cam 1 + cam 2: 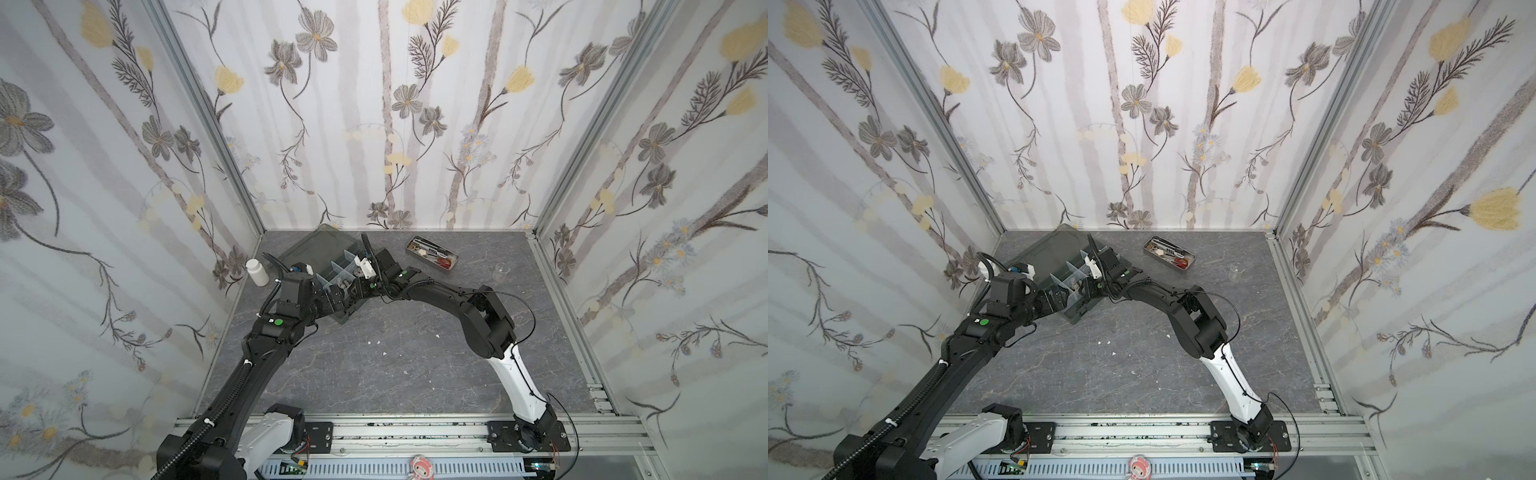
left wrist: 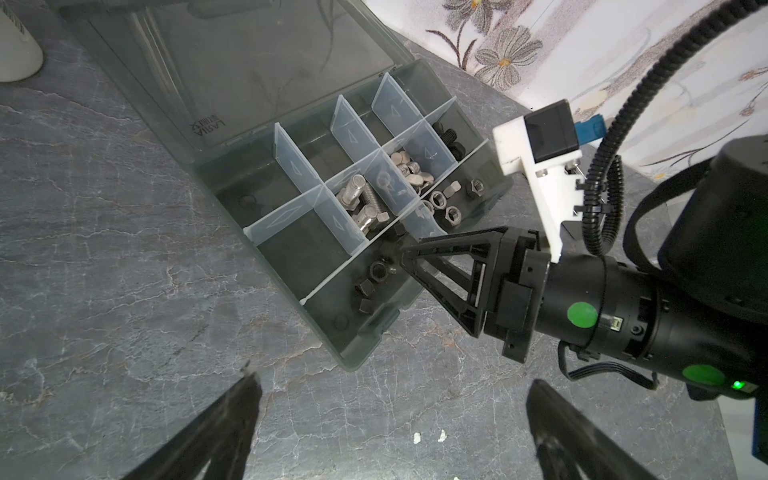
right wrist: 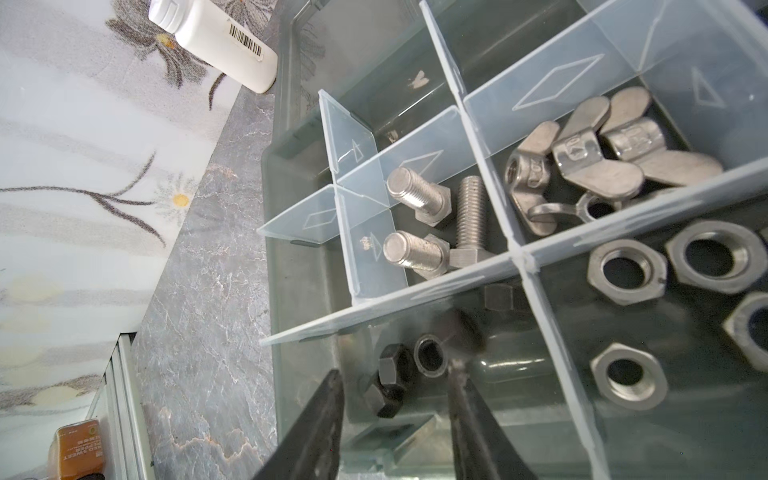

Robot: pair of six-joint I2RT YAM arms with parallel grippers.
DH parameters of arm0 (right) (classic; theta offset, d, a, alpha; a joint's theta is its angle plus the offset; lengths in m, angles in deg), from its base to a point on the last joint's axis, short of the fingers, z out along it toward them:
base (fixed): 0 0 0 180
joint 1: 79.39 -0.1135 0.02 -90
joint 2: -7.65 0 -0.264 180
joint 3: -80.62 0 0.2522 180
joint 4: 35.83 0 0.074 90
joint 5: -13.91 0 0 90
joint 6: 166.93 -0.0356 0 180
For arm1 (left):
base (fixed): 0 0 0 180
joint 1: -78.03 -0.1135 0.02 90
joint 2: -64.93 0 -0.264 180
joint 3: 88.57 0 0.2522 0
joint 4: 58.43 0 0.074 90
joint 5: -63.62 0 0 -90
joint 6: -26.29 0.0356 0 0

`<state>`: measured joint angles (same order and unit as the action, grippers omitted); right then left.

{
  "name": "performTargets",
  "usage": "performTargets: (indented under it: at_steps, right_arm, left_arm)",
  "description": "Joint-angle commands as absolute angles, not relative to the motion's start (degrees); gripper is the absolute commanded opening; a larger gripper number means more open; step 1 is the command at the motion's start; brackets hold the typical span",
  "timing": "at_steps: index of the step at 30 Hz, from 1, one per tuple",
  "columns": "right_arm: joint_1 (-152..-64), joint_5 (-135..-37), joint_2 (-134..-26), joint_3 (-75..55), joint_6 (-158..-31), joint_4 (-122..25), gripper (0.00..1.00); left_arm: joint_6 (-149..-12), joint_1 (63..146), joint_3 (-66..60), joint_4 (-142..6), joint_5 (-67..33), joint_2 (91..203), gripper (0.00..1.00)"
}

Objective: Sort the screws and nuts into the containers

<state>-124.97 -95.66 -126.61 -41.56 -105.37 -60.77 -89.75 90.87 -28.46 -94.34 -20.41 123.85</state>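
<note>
A dark grey, marble-veined tabletop (image 1: pixel 415 374) fills the lower middle of both top views. It is closed in on three sides by walls (image 1: pixel 374 104) papered with grey and yellow flowers. Aluminium posts (image 1: pixel 208 116) mark the corners. An aluminium rail (image 1: pixel 415 432) carrying both arm bases runs along the bottom edge. A few white scraps (image 1: pixel 378 343) lie on the bare stone-look surface near the centre.

The smoky grey box (image 1: pixel 343 319) sits left of centre towards the back of the table, turned at an angle. Its lid (image 1: pixel 320 249) is laid open towards the rear wall. A white bottle (image 1: pixel 257 272) stands just left of it by the left wall. A metal tin (image 1: pixel 432 257) of tools lies to its right, and a small clear glass (image 1: pixel 502 272) stands further right still.

Inside the box, whitish dividers form the compartments (image 3: pixel 552 79). Three silver screws (image 3: pixel 419 199) lie in one and wing nuts (image 3: pixel 594 153) in the next. Silver nuts (image 3: pixel 627 270) fill another, and black nuts (image 3: pixel 390 374) lie in the one beside them.

The right gripper (image 3: pixel 395 370) hangs over the black nuts, jaws parted a little with nothing pinched between them. The left gripper (image 2: pixel 392 380) hovers over bare tabletop just outside the box, jaws spread wide and empty.
</note>
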Motion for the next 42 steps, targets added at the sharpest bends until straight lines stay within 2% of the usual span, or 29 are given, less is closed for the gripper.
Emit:
performTargets:
  at_steps: [1,9,15,21,26,27,31,36,39,42]
  right_arm:
    - [-124.8,-95.8,-125.6,-42.0,-105.0,-60.3,0.47]
    - [-123.9,-94.0,-120.5,-40.2,-102.7,-61.5,0.50]
    - [-121.3,-91.5,-107.9,-28.4,-101.0,-56.9,0.53]
    - [-117.2,-87.3,-88.1,-7.5,-99.0,-47.3,0.77]
    - [-111.3,-83.5,-72.1,8.1,-97.6,-43.2,1.00]
    - [-110.1,-82.5,-69.7,10.8,-97.5,-42.3,1.00]
    - [-105.2,-74.3,-59.3,22.3,-96.8,-37.6,1.00]
    - [-103.2,-56.1,-51.2,37.4,-89.6,-24.9,0.99]
    - [-102.6,-43.9,-50.6,46.8,-81.5,-10.9,0.99]
    - [-99.1,-40.7,-54.0,55.4,-73.7,8.1,1.00]
  left_arm:
    - [-89.8,90.8,-28.7,-92.9,-21.6,123.8,1.00]
    - [-89.9,90.8,-26.4,-94.5,-24.9,122.5,1.00]
    - [-90.4,90.8,-22.1,-95.9,-29.1,120.9,1.00]
    - [-91.9,90.7,-20.3,-95.9,-37.2,117.7,1.00]
    - [-93.7,90.7,-21.9,-94.5,-42.0,115.0,1.00]
    - [-93.4,90.7,-23.0,-93.4,-42.7,114.5,1.00]
    - [-90.8,90.6,-31.0,-84.5,-45.0,109.7,1.00]
    - [-83.6,90.6,-44.4,-69.1,-47.5,104.6,1.00]
    - [-75.9,90.6,-54.9,-52.1,-48.2,106.5,1.00]
    - [-67.7,89.9,-63.7,-28.7,-52.1,113.4,1.00]
